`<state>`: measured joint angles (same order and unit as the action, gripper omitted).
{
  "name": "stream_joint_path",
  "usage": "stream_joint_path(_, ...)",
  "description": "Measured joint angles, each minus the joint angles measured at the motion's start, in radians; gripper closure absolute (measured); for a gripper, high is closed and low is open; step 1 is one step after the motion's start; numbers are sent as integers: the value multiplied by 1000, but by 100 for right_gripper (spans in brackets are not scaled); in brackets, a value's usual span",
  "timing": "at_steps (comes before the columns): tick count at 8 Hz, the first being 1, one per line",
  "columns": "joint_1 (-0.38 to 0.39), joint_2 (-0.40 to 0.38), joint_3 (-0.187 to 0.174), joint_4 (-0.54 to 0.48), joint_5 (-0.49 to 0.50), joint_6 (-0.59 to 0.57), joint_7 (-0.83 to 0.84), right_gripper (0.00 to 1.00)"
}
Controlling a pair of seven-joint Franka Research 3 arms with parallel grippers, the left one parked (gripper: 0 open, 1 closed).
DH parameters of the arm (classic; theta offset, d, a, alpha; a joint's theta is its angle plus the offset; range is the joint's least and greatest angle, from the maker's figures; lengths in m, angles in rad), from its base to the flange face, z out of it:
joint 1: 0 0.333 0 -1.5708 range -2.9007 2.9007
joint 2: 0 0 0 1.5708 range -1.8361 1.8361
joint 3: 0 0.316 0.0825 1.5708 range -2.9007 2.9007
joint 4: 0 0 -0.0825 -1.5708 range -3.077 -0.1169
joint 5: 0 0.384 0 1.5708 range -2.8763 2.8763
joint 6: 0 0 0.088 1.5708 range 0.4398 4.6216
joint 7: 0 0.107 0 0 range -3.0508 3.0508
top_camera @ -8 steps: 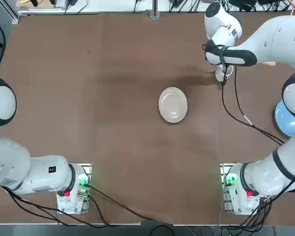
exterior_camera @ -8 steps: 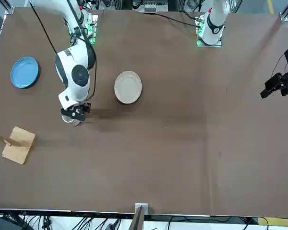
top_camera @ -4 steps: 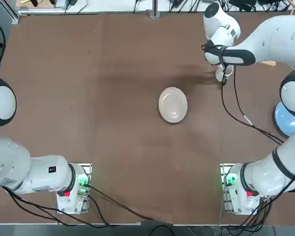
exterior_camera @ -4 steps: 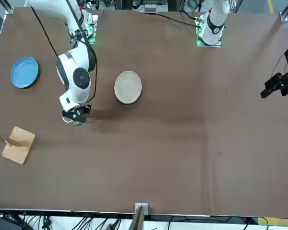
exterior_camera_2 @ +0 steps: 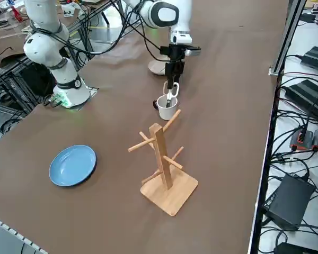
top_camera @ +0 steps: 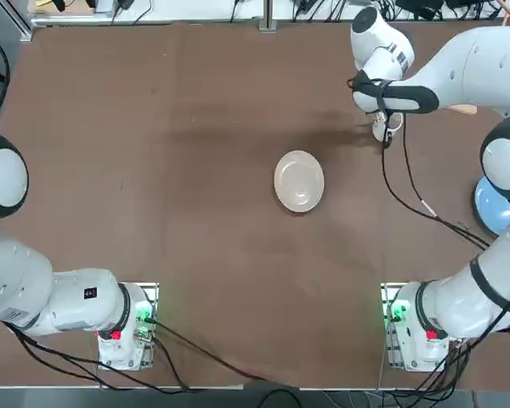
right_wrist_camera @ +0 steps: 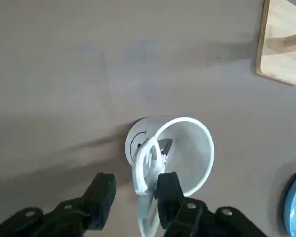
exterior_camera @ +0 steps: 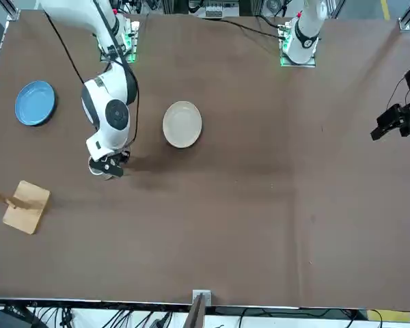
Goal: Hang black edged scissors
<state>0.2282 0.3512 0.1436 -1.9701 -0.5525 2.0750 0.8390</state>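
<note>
- Black fingers (right_wrist_camera: 168,190) on the right gripper (right_wrist_camera: 135,183): what is their state?
- Set apart, with a clear gap. They are not clamped on anything.

- Position of the right gripper?
- Directly above the white mug (right_wrist_camera: 190,148), fingers pointing down, at the far right of the table (top_camera: 195,212) from the robot's side. See also the right side view (exterior_camera_2: 172,79), the top view (top_camera: 381,127) and the front view (exterior_camera: 104,167).

- Location of the black edged scissors (right_wrist_camera: 145,158)?
- Standing in the white mug, blades down inside it, handle end up. The pale handle loop rises above the rim and sits in the gap between the fingers, against one of them. Whether the other finger touches it cannot be told. In the right side view the loop (exterior_camera_2: 169,94) shows just under the gripper.

- Condition of the mug?
- Upright on the table (exterior_camera_2: 167,111), opening up.

- Next item beyond the mug?
- Wooden rack (exterior_camera_2: 160,153): a square base, an upright post and slanted pegs. It stands near the mug, towards the robot's right edge of the table, apart from it. Nothing hangs on the pegs. Its base corner shows in the wrist view (right_wrist_camera: 281,44).

- Further out?
- Blue plate (exterior_camera_2: 72,165), well apart from the rack and nearer the robot's base. Cream plate (top_camera: 299,180), towards the table centre, on the mug's other side.
</note>
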Motion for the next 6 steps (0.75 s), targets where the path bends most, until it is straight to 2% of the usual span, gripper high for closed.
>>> stream_joint_path(2, 0, 3, -1, 5, 0, -1, 0, 50)
stream_joint_path(3, -1, 3, -1, 8, 0, -1, 0, 59)
stream_joint_path(6, -1, 3, -2, 12, -1, -2, 0, 69)
